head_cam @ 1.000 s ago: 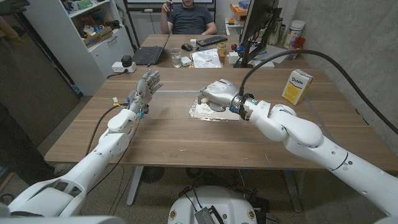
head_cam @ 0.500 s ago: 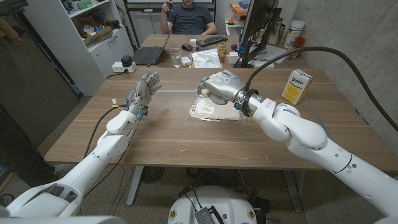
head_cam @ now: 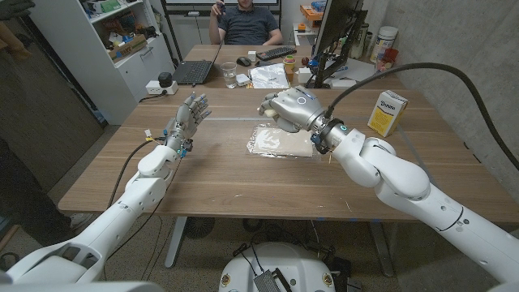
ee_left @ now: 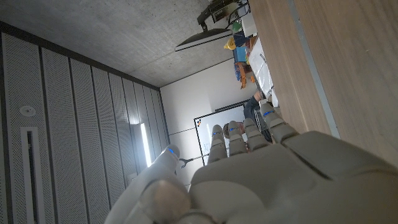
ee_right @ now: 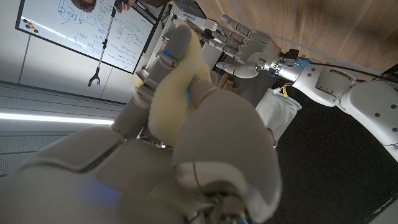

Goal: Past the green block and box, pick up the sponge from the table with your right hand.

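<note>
Both hands are off the table: the right hand [head_cam: 289, 109] grips the pale yellow sponge [ee_right: 177, 84] above the clear plastic packet [head_cam: 279, 143], while the left hand [head_cam: 188, 118] waits spread. The pick-up seems done; next needs only a steady hold.

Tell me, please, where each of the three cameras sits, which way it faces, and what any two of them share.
Head view: fixed on the robot's head, looking down the brown wooden table; both arms show, the right hand raised over a clear plastic packet.
Left wrist view: along the left hand, towards ceiling and whiteboard.
Right wrist view: along the right hand, gripping a pale yellow sponge.
Shared: the left hand in head and right wrist views.
</note>
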Available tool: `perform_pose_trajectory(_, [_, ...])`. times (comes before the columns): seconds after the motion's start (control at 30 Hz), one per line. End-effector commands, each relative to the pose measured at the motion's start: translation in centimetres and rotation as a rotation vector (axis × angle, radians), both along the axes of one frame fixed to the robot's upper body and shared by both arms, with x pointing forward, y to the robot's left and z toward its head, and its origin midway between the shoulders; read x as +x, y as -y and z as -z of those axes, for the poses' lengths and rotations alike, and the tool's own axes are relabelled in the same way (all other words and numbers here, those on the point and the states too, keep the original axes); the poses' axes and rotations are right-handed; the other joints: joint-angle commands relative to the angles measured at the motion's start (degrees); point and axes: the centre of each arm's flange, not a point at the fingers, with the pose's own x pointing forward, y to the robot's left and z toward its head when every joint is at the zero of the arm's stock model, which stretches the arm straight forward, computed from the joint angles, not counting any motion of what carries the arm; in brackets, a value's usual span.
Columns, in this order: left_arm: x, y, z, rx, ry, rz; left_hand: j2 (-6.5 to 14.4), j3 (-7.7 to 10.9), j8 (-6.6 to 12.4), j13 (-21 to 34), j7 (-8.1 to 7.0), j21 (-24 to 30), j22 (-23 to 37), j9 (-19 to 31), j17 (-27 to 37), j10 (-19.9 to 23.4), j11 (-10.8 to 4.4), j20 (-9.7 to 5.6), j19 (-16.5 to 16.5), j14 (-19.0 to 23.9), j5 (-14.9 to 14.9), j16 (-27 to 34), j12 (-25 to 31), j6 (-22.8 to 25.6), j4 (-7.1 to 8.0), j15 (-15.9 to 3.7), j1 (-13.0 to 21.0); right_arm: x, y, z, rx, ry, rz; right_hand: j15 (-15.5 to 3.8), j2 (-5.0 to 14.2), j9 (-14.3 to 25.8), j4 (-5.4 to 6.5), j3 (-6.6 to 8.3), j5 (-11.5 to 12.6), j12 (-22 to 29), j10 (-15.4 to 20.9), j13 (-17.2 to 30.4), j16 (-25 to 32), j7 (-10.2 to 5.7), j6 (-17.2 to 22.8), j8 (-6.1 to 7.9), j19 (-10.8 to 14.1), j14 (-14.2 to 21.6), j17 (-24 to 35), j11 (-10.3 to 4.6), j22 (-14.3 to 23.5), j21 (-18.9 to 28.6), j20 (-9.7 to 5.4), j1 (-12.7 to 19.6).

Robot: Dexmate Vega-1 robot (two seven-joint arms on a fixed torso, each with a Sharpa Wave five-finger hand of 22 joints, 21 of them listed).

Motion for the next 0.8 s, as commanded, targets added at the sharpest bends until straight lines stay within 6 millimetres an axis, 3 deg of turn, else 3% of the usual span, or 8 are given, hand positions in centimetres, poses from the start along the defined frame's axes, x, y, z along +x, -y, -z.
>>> perform_pose_trajectory(0.03, [-0.37, -0.01, 0.16, 0.002, 0.002, 0.002, 0.63, -0.16, 0.38, 0.17, -0.07, -0.02, 0.25, 0.18, 0.15, 0.22, 0.02, -0.18, -0.01, -0.2, 0.42, 0.36, 0.42, -0.1, 0.13, 0.17, 0.0, -0.7, 0.56, -0.13, 0.042, 0.043, -0.018, -9.7, 1.23, 0.18, 0.39, -0.11, 0.24, 0.29, 0.53, 0.26, -0.12, 0.03, 0.27, -0.02, -0.44, 4.37, 0.33, -0.08, 0.08, 0.63, -1.31, 0.9])
perform_pose_trajectory(0.8, [-0.93, -0.72, 0.24, -0.003, 0.009, -0.003, 0.69, -0.29, 0.39, 0.17, -0.12, -0.05, 0.25, 0.18, 0.15, 0.19, 0.11, -0.23, 0.0, -0.15, 0.44, 0.38, 0.41, -0.08, 0.15, 0.1, 0.0, -1.22, 0.5, 0.03, 0.078, 0.095, -0.058, -9.69, 1.27, 0.47, 0.86, -0.31, 0.28, 0.17, 0.55, 0.9, -1.01, -0.34, 0.04, -0.41, -0.84, 5.16, 0.89, -0.36, 0.03, 1.93, -1.31, 1.12])
